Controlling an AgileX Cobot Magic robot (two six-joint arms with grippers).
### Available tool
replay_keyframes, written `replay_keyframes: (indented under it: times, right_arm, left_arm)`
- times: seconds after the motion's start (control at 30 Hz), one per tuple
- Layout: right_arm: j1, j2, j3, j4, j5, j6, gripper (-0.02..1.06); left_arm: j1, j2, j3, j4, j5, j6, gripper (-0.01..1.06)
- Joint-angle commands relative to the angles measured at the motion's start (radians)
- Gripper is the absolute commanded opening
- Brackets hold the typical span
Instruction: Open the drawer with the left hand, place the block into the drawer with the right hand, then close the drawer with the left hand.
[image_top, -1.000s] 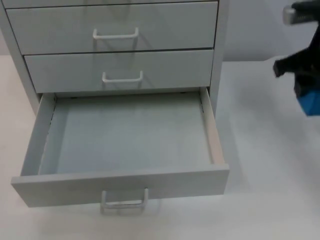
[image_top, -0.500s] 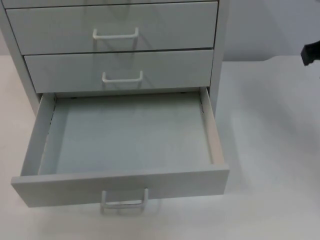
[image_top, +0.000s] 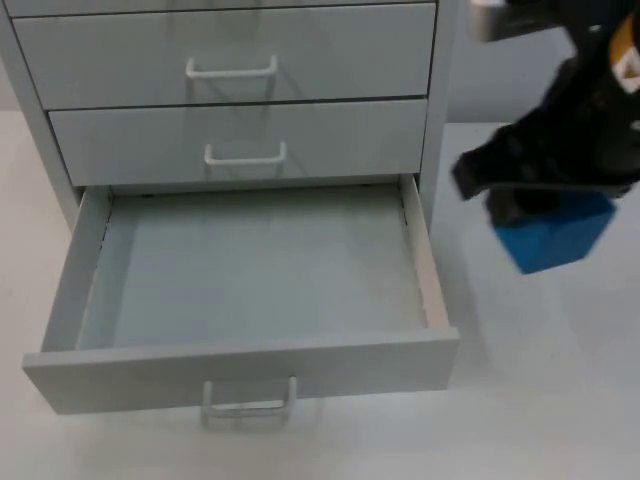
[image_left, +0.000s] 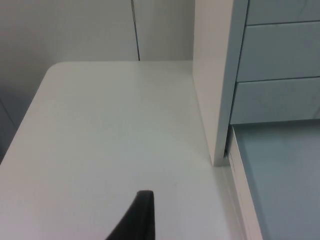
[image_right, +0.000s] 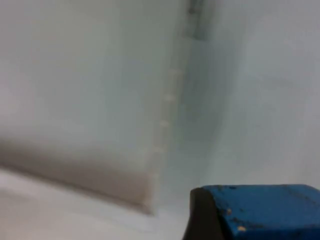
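Place: a robot test bench in a lab or workshop room.
Tabletop (image_top: 560, 400): plain white, bare surface with a rounded corner.
Backdrop: grey partition wall (image_left: 90, 30) with a vertical seam.
Furniture: small grey drawer cabinet (image_top: 230, 100) with white wire handles, its bottom drawer (image_top: 250, 270) pulled open.

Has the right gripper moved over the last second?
Yes. The right gripper, shut on the blue block, has come leftward toward the open drawer and cabinet.

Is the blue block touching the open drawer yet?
Apart. In the top view the block hangs in the right gripper, off to the side of the open drawer, with bare table between them.
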Motion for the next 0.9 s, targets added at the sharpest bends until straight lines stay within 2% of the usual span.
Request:
replay_keyframes:
  times: [0.0, 0.03, 0.13, 0.23, 0.33, 0.4, 0.5, 0.6, 0.73, 0.87]
  right_arm:
    - [0.093, -0.013, 0.002, -0.008, -0.087, 0.017, 0.00]
    - [0.093, -0.013, 0.002, -0.008, -0.087, 0.017, 0.00]
    - [0.147, -0.011, 0.002, -0.014, -0.164, 0.043, 0.00]
    - [0.165, -0.007, -0.002, -0.055, -0.200, 0.101, 0.00]
    - [0.169, 0.026, -0.026, -0.185, -0.204, 0.259, 0.00]
    - [0.169, 0.047, -0.039, -0.216, -0.191, 0.293, 0.00]
    - [0.169, 0.120, -0.098, -0.317, -0.179, 0.401, 0.00]
    - [0.169, 0.195, -0.154, -0.347, -0.182, 0.457, 0.00]
    - [0.169, 0.294, -0.224, -0.347, -0.180, 0.466, 0.00]
    - [0.169, 0.401, -0.290, -0.367, -0.180, 0.540, 0.00]
  left_arm:
    - [0.002, -0.006, 0.004, -0.011, -0.013, 0.000, 1.05]
    - [0.002, -0.006, 0.004, -0.011, -0.013, 0.000, 1.05]
    - [0.002, -0.006, 0.004, -0.011, -0.013, 0.000, 1.05]
    - [0.002, -0.006, 0.004, -0.011, -0.013, 0.000, 1.05]
    - [0.002, -0.006, 0.004, -0.011, -0.013, 0.000, 1.05]
    - [0.002, -0.006, 0.004, -0.011, -0.013, 0.000, 1.05]
    - [0.002, -0.006, 0.004, -0.015, -0.013, 0.000, 1.05]
    - [0.002, -0.006, 0.004, -0.014, -0.015, 0.000, 1.05]
    - [0.002, -0.006, 0.004, -0.014, -0.017, 0.000, 1.05]
    - [0.002, -0.006, 0.004, -0.014, -0.017, 0.000, 1.05]
